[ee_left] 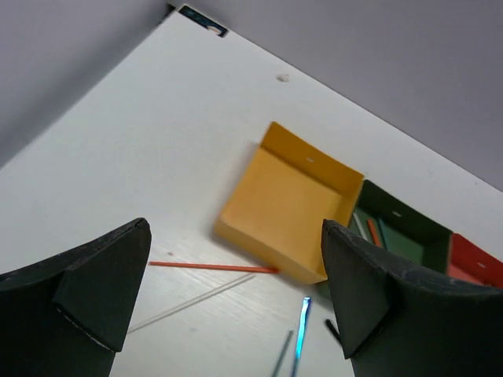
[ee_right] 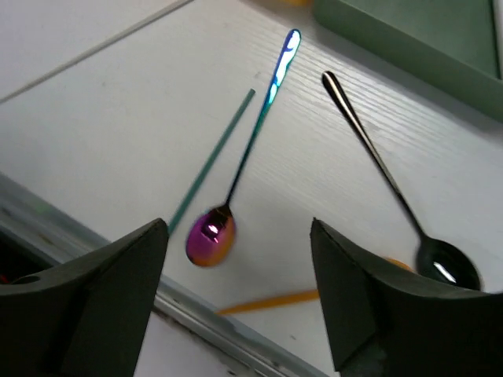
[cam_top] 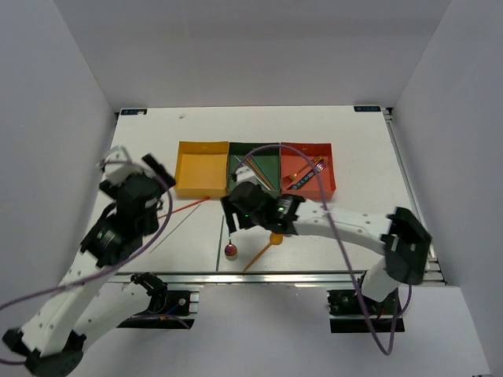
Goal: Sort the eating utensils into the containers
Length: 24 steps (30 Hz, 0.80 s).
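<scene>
Built from white tubular links (cam_top: 78, 302) and chunky black joint housings (cam_top: 406, 243). Draped on each side with a loose purple cable (cam_top: 334, 226). Marked by small green lights (cam_top: 246, 210) near the right wrist. Tipped with matte black, wedge-shaped jaws, their inner edges faintly scuffed grey.

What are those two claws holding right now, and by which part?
Nothing. Both stand open and empty: the left gripper hangs above the table near the yellow tray, the right gripper above a purple spoon lying on the table.
</scene>
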Tool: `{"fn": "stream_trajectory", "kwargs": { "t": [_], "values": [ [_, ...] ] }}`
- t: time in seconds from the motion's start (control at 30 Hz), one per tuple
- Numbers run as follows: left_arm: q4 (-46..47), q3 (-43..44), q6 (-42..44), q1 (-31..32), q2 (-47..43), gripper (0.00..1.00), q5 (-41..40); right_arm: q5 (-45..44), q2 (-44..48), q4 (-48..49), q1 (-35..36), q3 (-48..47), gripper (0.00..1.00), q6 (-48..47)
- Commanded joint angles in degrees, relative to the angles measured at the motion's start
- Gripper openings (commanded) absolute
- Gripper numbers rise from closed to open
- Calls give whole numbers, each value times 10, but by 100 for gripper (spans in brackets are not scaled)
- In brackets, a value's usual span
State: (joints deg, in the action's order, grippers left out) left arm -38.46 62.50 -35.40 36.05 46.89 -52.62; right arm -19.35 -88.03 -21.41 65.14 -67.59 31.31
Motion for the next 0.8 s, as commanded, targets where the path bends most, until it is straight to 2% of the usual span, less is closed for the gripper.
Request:
{"fn": "stream_trajectory", "kwargs": {
  "t": [0.0,0.03,0.07,0.17,0.27,0.4,0.5,0.77],
  "values": [
    [-38,-115,38,-2,-147,98,-64,-95,-106,-13,32,-85,76,76],
    [-23,-134,52,-2,-219,98,-50,-111,-135,-38,38,-129,72,86],
    [-7,-150,55,-2,-248,98,-28,-114,-184,-56,48,-153,71,107],
    [-9,-165,49,-2,-298,98,-24,-145,-239,-106,69,-227,65,133],
    [-7,-171,52,-2,-300,98,-38,-140,-280,-116,80,-257,57,160],
    [-18,-164,55,-2,-242,98,-17,-139,-304,-108,98,-258,50,194],
    [-16,-166,57,-2,-227,98,-3,-137,-321,-107,116,-264,48,211],
    [-5,-172,66,-2,-254,98,15,-137,-360,-147,127,-301,46,241]
  ]
}}
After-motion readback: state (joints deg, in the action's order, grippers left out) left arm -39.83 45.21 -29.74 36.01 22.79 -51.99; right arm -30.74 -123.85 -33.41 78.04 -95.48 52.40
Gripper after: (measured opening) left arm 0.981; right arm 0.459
